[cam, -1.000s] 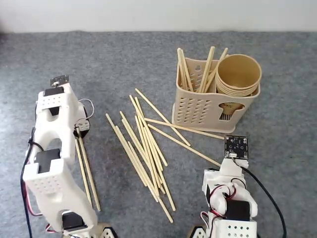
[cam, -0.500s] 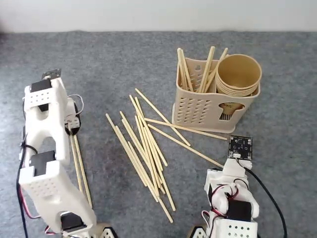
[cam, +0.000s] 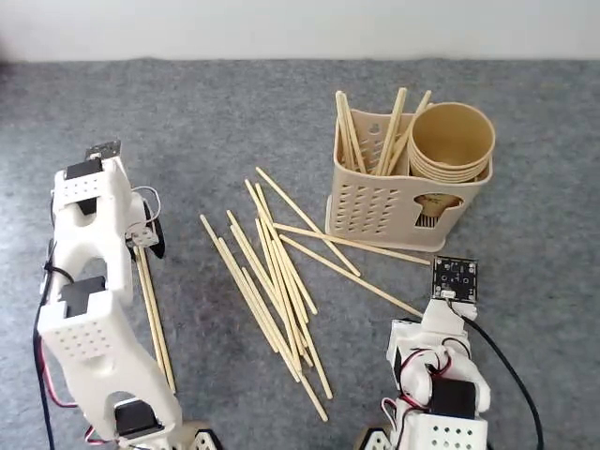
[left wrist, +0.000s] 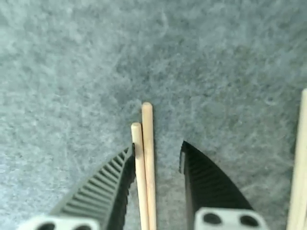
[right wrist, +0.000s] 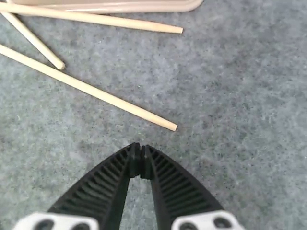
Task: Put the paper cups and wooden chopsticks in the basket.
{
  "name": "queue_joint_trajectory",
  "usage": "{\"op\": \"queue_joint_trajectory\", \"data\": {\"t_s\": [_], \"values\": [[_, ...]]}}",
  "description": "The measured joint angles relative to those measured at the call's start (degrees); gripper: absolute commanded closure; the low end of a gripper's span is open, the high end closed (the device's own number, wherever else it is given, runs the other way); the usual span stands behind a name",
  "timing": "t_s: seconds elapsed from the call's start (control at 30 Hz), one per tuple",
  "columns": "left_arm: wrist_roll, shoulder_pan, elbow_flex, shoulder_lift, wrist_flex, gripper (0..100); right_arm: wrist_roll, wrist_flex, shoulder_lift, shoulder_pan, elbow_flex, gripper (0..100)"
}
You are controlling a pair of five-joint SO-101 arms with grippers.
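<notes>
My left gripper (left wrist: 157,146) sits low over the grey mat with its jaws partly open and nothing clamped. A pair of chopsticks (left wrist: 144,167) lies side by side between them, touching the ribbed jaw and leaving a gap to the other. From the high camera this pair lies by the left arm, well apart from the basket (cam: 375,211), which already holds the paper cups (cam: 452,141) and several sticks. A loose pile of chopsticks (cam: 272,281) lies between the pair and the basket.

I judge the step to be the pinch on this pair. The jaws sit close to the stick ends, so I want them lower and closing slowly, or one stick may roll out. Held this near the tips, the long tails will likely sag, so I plan to lift gently. My right gripper (right wrist: 140,160) is closed on nothing, near one stray stick's end.
</notes>
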Motion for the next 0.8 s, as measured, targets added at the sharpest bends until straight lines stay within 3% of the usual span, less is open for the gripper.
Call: {"op": "queue_joint_trajectory", "data": {"t_s": [0.2, 0.37, 0.8], "values": [[0.0, -0.09, 0.26, 0.0, -0.09, 86, 0.0, 0.0, 0.0, 0.0, 0.0, 98.7], [-0.79, -0.26, 1.58, 0.0, -0.18, 99, 0.0, 0.0, 0.0, 0.0, 0.0, 98.7], [-0.79, -2.02, 4.84, -0.26, -1.76, 99, 0.0, 0.0, 0.0, 0.0, 0.0, 98.7]]}}
